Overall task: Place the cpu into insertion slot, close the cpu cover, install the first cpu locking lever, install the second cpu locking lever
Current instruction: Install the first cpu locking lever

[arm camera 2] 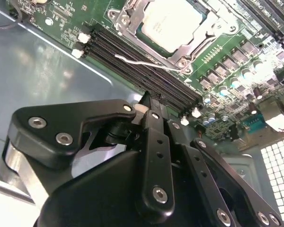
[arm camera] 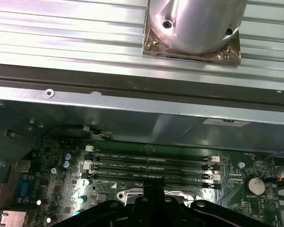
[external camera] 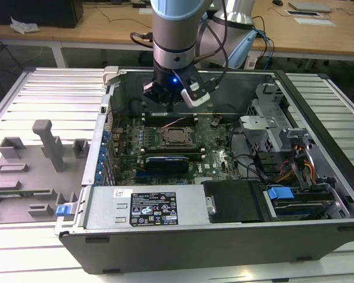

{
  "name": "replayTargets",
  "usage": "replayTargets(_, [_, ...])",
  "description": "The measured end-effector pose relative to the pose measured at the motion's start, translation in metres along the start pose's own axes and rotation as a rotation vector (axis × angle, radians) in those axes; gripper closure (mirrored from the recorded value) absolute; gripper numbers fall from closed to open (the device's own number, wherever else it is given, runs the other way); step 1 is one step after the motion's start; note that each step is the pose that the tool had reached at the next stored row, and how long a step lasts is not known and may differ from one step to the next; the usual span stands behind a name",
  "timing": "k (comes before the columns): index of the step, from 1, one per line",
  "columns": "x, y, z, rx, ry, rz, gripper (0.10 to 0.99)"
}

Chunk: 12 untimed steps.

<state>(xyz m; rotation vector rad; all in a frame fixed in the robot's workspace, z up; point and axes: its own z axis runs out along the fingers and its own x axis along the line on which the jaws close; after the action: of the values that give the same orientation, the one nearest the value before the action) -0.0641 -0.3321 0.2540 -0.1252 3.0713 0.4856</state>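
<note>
Just past the insertion slot (external camera: pixel 164 139), above the long black memory slots (external camera: pixel 165 119) beside it: gripper (external camera: pixel 172 104), fingers (arm camera: pixel 145 190) pressed together in both wrist views, nothing between them. Seated in the slot: cpu (arm camera 2: pixel 173 22), flat, square, silvery-grey face up, dull sheen. Lying closed around the cpu: cpu cover (arm camera 2: pixel 128 26), thin bright stamped-metal frame, chip visible through its square window.

Between gripper and slot: four parallel memory slots, narrow and ribbed, white latch tabs (arm camera 2: pixel 80 43) at their ends. Thin pale wire (arm camera 2: pixel 132 59) across them, close to the slot's corner. Black hinged linkages of the gripper in the foreground of the second wrist view, blocking the board nearest the camera.

On the slot's far side from the gripper, in the exterior view: long black card (external camera: pixel 168 160). Toward the exterior view's right of the slot: grey steel drive cage (external camera: pixel 265 127), tangled cables (external camera: pixel 295 159), blue plastic clip (external camera: pixel 280 193). Beyond the memory slots from the slot: dull grey sheet-metal chassis wall (arm camera: pixel 132 106). On the green board (external camera: pixel 215 147) near the slot: small cylindrical blue-topped capacitors (arm camera 2: pixel 246 73), round silver coin cell (arm camera: pixel 255 185). Toward the exterior view's left of the slot, outside the case: ribbed aluminium table (external camera: pixel 53 88), grey blocky fixtures (external camera: pixel 47 141).
</note>
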Motion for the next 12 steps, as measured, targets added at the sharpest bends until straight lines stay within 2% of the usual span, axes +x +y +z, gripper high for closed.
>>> replayTargets(2, [0.0015,0.0001,0.0002,0.007,-0.0166,-0.006,0.98])
replayTargets(3, [0.0028,0.0002,0.0001,0.015,-0.0312,-0.011,0.98])
replayTargets(5, [0.0046,0.0001,0.0009,0.024,-0.0518,-0.018,0.98])
replayTargets(7, [0.0063,-0.0004,0.0025,0.025,-0.0663,-0.022,0.98])
replayTargets(10, [0.0081,-0.0008,0.0044,0.027,-0.0834,-0.025,0.98])
replayTargets(11, [0.009,-0.0009,0.005,0.027,-0.0948,-0.029,0.98])
replayTargets(12, [0.0094,-0.001,0.0054,0.028,-0.102,-0.03,0.98])
